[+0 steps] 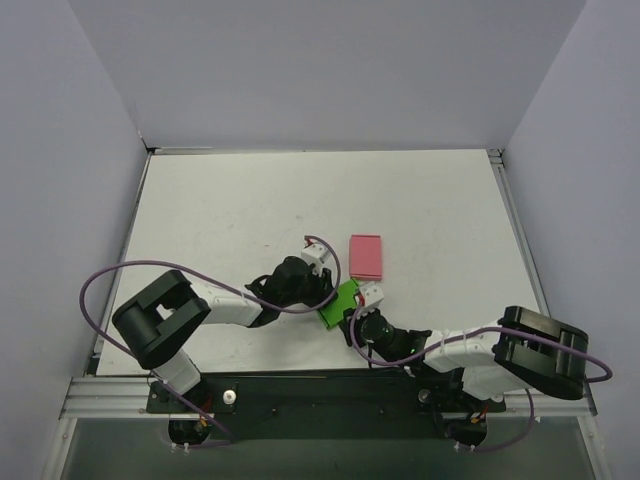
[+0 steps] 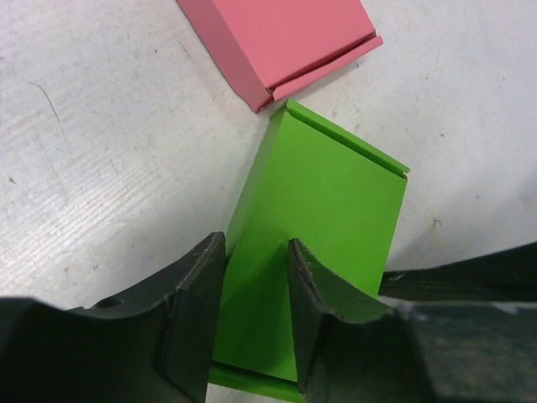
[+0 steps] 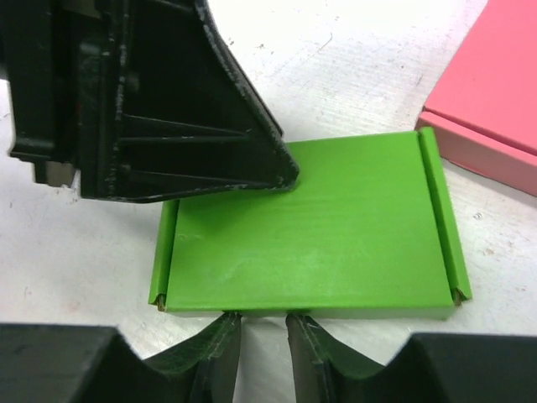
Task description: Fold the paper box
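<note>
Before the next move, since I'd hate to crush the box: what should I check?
1. Left gripper over the box, fingers apart: ok.
2. Left gripper actually pressing the box down: cannot tell.
3. Right gripper at the box's near edge, nothing between its fingers: ok.
4. Box lying flat on the table: ok.
5. Pink box clear of the box: cannot tell, their corners nearly meet.
</note>
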Robot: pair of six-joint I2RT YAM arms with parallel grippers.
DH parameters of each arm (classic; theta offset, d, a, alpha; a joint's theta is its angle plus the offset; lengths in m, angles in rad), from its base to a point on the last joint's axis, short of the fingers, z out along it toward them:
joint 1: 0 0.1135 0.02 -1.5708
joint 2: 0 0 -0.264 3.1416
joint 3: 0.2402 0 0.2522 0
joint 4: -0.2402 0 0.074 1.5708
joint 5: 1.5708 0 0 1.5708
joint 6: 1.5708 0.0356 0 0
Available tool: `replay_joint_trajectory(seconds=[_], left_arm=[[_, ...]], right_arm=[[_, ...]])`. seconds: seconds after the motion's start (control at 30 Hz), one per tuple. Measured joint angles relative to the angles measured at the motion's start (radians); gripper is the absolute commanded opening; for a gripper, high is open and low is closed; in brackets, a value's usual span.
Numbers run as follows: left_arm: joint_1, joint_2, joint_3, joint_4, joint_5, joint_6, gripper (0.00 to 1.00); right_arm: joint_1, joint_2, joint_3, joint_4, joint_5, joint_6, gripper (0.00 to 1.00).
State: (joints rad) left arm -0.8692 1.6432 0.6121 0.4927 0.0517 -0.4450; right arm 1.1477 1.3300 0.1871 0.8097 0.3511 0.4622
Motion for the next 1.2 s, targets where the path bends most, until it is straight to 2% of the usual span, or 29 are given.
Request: replay_joint_trajectory(seconds=[0.1,0.23,0.4,0.5,0.67,0.97,1.13,1.2], left_arm=[[0.0,-0.029,0.0,-0.056,0.015,-0.006,0.64],[0.001,-0.064,0.031,-0.182,0.042,-0.003,0.72],[0.044,-0.117,0.055,-0.285,0.054,0.008,0.78],[0.101,-0.174,0.055,-0.319,0.036,0.015,0.8],[0.228,-0.296,0.053,-0.351,-0.006,0.022,0.82],[0.539,-0.554,0.033,-0.428,-0.074,0.01,0.85],[0.576,-0.696,0.037,-0.548,-0.145,0.012,0.95],[0.575,-0.747,0.049,-0.608,-0.166,0.012,0.96]], right_arm=[[0.0,-0.049,0.0,-0.053,-0.001,-0.005,0.41],[0.005,-0.161,0.01,-0.125,-0.011,-0.011,0.58],[0.006,-0.312,0.05,-0.228,-0.036,-0.021,0.74],[-0.014,-0.388,0.083,-0.305,-0.053,-0.036,0.75],[-0.238,-0.388,0.163,-0.377,-0.141,-0.04,0.77],[-0.677,-0.356,0.209,-0.486,-0.327,-0.023,0.81],[-0.837,-0.476,0.224,-0.612,-0.343,-0.019,0.82],[-0.875,-0.535,0.244,-0.656,-0.343,-0.024,0.82]])
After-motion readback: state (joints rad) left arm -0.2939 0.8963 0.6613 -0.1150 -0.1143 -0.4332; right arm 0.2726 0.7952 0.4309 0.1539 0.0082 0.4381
